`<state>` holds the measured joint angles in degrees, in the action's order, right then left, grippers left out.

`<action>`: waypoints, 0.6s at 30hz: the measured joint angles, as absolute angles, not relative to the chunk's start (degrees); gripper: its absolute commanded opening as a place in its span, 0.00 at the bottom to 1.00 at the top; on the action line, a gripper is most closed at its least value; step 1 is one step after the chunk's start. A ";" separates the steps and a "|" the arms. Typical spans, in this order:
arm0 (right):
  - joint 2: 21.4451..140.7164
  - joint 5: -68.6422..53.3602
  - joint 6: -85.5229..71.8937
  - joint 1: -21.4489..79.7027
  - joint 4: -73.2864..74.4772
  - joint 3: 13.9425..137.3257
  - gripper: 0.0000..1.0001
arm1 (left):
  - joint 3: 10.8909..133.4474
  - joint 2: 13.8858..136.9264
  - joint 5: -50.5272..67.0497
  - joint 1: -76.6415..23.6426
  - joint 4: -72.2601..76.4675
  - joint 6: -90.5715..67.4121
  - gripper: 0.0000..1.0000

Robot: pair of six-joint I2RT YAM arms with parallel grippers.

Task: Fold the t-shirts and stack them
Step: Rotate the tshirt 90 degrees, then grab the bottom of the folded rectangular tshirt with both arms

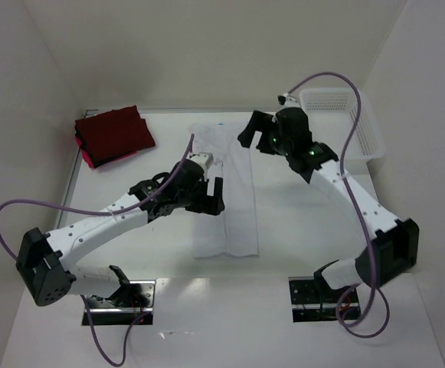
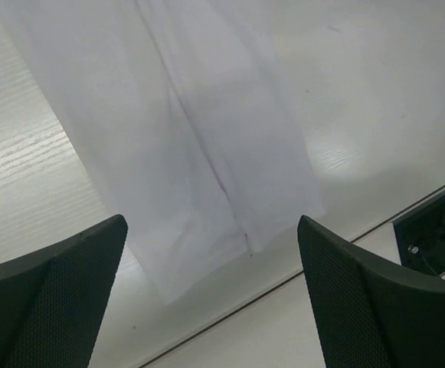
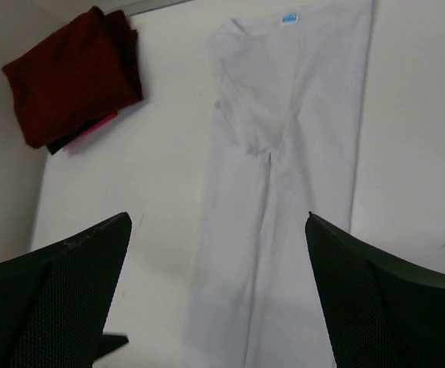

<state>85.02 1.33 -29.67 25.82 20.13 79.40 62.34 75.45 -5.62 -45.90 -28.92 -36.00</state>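
Observation:
A white t-shirt [image 1: 224, 192] lies flat on the table [image 1: 306, 222], folded into a long narrow strip running front to back, its blue neck label [image 3: 289, 18] at the far end. It also shows in the left wrist view [image 2: 199, 138] and the right wrist view [image 3: 283, 176]. A stack of dark red folded t-shirts [image 1: 113, 135] sits at the back left, also in the right wrist view [image 3: 73, 73]. My left gripper [image 1: 207, 198] is open and empty above the strip's left edge. My right gripper [image 1: 254, 132] is open and empty above the strip's far right.
A white plastic mesh basket [image 1: 343, 123] stands at the back right. White walls close in the table on the left, back and right. Purple cables loop from both arms. Black mounting plates [image 1: 318, 295] sit at the near edge.

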 measured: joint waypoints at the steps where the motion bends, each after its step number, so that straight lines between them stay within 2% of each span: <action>1: 80.91 1.04 -30.77 25.82 19.36 74.83 1.00 | 61.75 74.64 -5.43 -45.77 -28.35 -36.03 1.00; 8: 62.15 -1.37 -38.46 25.82 18.76 49.23 1.00 | 54.26 74.20 -0.62 -44.39 -24.72 -37.57 1.00; 14: 47.41 -3.82 -43.60 25.82 20.78 39.08 1.00 | 46.89 74.20 1.98 -44.29 -22.81 -41.71 1.00; 18: 42.35 -6.26 -46.02 25.82 20.76 33.70 1.00 | 42.20 71.17 2.08 -44.29 -22.31 -44.99 1.00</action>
